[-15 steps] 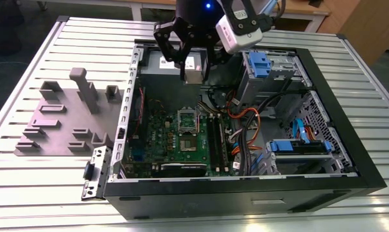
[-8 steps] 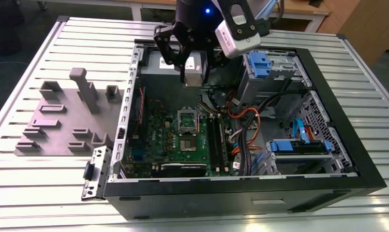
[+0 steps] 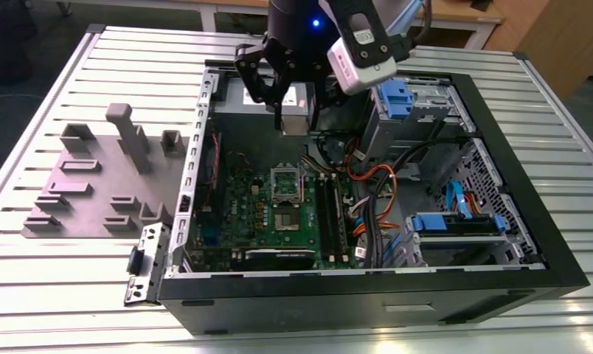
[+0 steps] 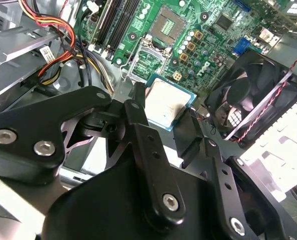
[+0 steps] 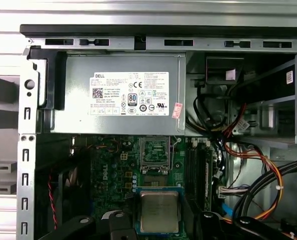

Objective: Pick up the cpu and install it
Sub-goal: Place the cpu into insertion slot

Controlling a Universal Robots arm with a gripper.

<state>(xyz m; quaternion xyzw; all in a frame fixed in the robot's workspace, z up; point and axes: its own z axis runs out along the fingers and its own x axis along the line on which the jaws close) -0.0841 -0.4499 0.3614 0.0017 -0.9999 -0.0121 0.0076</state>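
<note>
- tool (image 4: 165, 112) clamped on cpu (image 4: 169, 99), fingers (image 4: 137, 107) on opposite edges
- cpu held in the air over green board (image 5: 113, 167), inside open case (image 3: 375, 295)
- socket (image 5: 154, 151) bare

One cpu (image 5: 159, 211) and one gripper (image 4: 163, 115) are counted. One open computer case (image 3: 532, 243) is counted, and within it one green board (image 5: 108, 170), one grey box with a white label (image 5: 116, 92), one black fan (image 4: 238, 90) and two blue drive brackets (image 3: 395, 96). One grey fixture plate (image 3: 80, 199) is counted on the table
</note>
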